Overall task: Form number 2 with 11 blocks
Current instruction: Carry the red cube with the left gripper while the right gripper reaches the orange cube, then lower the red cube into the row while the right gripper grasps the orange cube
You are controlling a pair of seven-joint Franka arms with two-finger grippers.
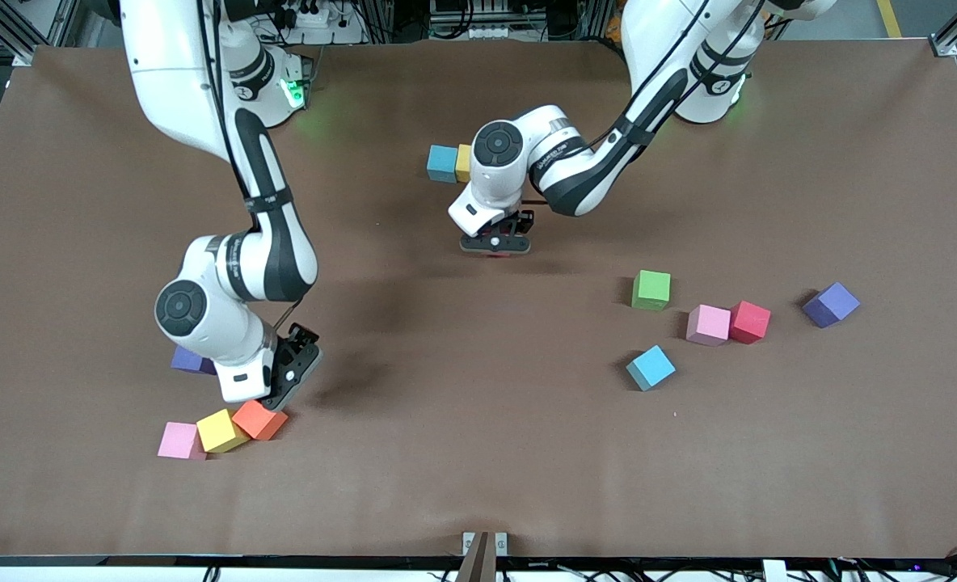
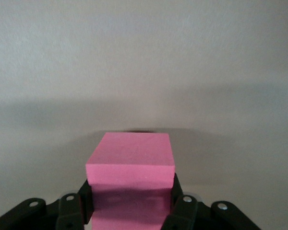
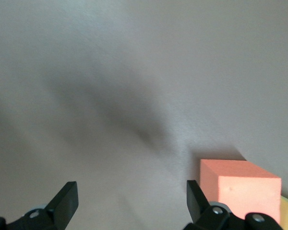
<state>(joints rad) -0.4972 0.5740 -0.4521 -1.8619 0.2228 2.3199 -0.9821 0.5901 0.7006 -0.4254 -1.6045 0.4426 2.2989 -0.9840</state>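
Taking the orange block [image 1: 259, 419] as the landmark: it lies nearest the front camera in a touching row with a yellow block [image 1: 221, 430] and a pink block [image 1: 180, 440]. The right claw [image 1: 286, 380], fingers spread wide and empty, hangs just above it, yet the block sits outside one fingertip rather than between the two, so a sideways shift seems needed before any grab. A purple block [image 1: 189, 360] lies a little farther back, partly hidden by that arm.

Farther still, toward mid-tabletop [image 1: 478, 453], the left claw [image 1: 496, 243] is clenched on a pink cube [image 2: 130, 165], low over bare surface. Farthest, a blue block [image 1: 441, 163] touches a second yellow block [image 1: 463, 162]. No containers are present.
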